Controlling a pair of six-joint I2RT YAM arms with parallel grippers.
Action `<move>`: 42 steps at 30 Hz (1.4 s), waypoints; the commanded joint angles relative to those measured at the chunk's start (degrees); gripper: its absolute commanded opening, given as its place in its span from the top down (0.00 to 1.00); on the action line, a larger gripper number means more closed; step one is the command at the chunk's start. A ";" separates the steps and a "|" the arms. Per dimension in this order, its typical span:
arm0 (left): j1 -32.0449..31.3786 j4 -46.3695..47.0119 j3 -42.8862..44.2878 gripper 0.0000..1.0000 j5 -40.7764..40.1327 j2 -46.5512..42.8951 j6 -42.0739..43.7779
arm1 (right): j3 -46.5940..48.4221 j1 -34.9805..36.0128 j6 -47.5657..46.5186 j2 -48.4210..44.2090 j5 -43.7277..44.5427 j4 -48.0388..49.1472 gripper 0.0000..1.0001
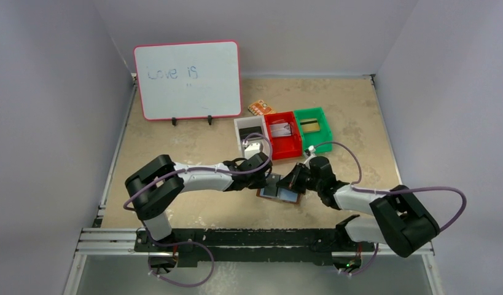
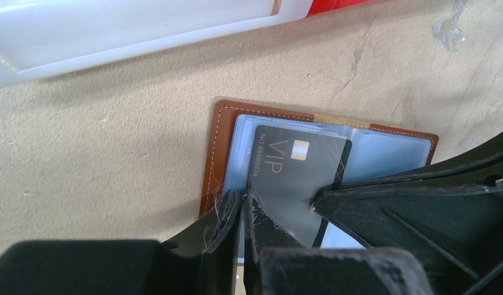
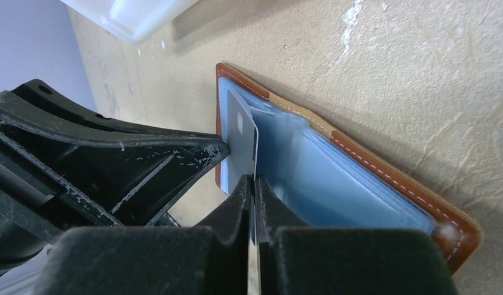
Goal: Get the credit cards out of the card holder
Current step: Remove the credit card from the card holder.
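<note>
Roughly mid-way across the beige surface [image 1: 175,160], just in front of the red bin [image 1: 239,130], the brown card holder [image 1: 279,194] lies open with its pale blue clear pockets [image 3: 322,178] facing up, and both arms meet over it. The left tool [image 2: 242,201] is pinched closed on the edge of one of those sleeves at the holder's end. The right tool [image 3: 255,185] is clamped tight on a dark grey VIP card [image 2: 292,178], which tilts up off the pockets.
</note>
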 commanded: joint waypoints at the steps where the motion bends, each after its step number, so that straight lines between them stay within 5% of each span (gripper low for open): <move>1: -0.03 -8.50 -2.03 0.94 -3.82 4.55 0.27 | -1.56 -0.86 0.02 -2.20 -0.79 -0.73 0.97; 17: -0.56 -9.32 -1.01 0.97 -4.76 6.25 0.29 | -4.35 -1.93 -0.20 -9.80 0.53 -9.79 0.94; 23: -0.94 -7.68 -0.92 0.94 -3.57 4.29 0.57 | -6.56 -1.96 3.54 -10.31 0.13 -5.41 0.89; 28: -1.63 -7.49 -0.06 0.84 -3.90 -0.15 -0.12 | -5.94 -1.96 5.41 -4.96 0.69 0.76 0.89; 38: -1.77 -11.06 -1.55 0.77 -10.95 -10.64 -3.17 | 2.10 -2.02 -4.00 10.91 -5.41 5.60 0.92; 42: -1.79 -5.75 -2.43 0.75 -7.64 -11.59 -1.12 | 3.62 -2.03 -5.90 16.15 -7.66 8.50 0.94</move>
